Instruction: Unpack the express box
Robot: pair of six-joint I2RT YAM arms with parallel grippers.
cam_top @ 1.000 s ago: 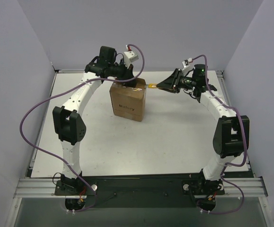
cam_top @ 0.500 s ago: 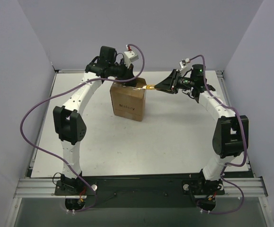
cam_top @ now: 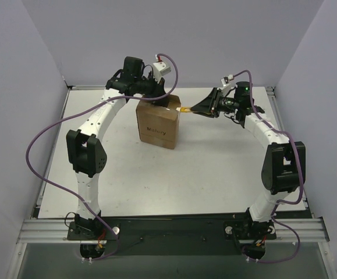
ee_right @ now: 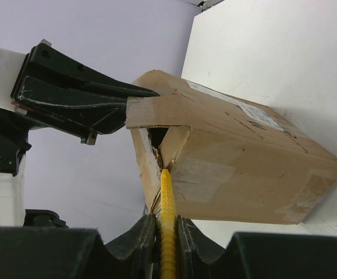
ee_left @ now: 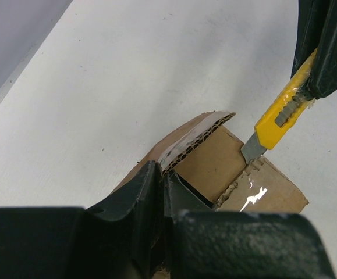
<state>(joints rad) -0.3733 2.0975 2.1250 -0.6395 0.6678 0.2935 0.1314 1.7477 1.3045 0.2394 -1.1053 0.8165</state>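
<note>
Top external view: the utility knife (ee_left: 280, 113), clamped in the right fingers (ee_right: 134, 241), has been advanced onto the express box (cam_top: 157, 126) beneath the left fingers (ee_left: 136, 195), by which 1 raised flap (ee_left: 197, 131) is pinched; seam cutting is judged underway.

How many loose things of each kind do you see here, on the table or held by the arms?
Cardboard box: 1
Utility knife: 1
Total: 2

White table (cam_top: 215, 168); the express box (cam_top: 158, 128) stands on it
</note>
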